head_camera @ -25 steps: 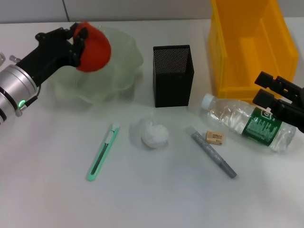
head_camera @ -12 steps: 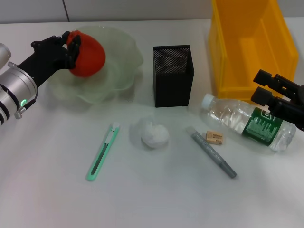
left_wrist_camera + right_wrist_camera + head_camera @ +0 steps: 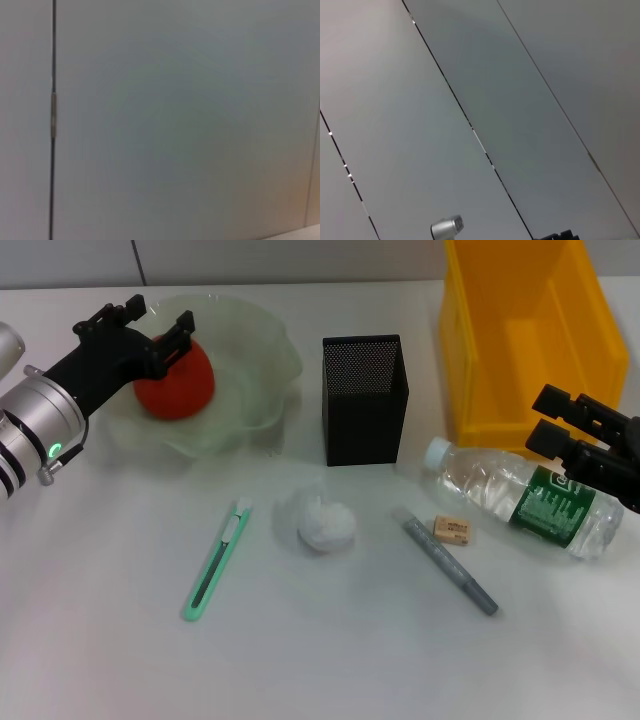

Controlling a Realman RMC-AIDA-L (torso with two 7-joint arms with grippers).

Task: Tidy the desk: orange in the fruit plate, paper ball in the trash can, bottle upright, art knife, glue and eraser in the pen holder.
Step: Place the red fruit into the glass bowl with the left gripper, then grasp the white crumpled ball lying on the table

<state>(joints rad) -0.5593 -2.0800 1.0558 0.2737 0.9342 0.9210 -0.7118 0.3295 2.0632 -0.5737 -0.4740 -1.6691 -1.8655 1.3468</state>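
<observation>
**A:** Right, nearest us the knife [image 3: 216, 562], the paper ball [image 3: 319, 523], the glue [image 3: 449, 564] and the eraser [image 3: 451, 530] all lie loose on the desk [image 3: 330, 660], none of them touched yet.

**B:** And the bottle [image 3: 527, 498] is flat on its side at the right, cap pointing toward the holder [image 3: 364, 400].

**A:** The right gripper [image 3: 541, 428] hovers well above the bottle's far end, in front of the yellow bin [image 3: 530, 335]. Its jaws stand wide open.

**B:** Farther back on the left is the action. The left gripper [image 3: 150, 328] is at the plate [image 3: 255, 370], jaws spread apart, and the orange [image 3: 178, 388] sits in the bowl below them, apparently let go.

**A:** So that step looks done. What could spoil it?

**B:** The fingers are close around the fruit. If the arm pulls back low, a finger could catch the orange and roll it, or clip the wavy rim and drag that light plate across the desk.

**A:** And on the right?

**B:** A round bottle rolls easily; a glancing touch could send it onto the eraser and glue beside it.
</observation>
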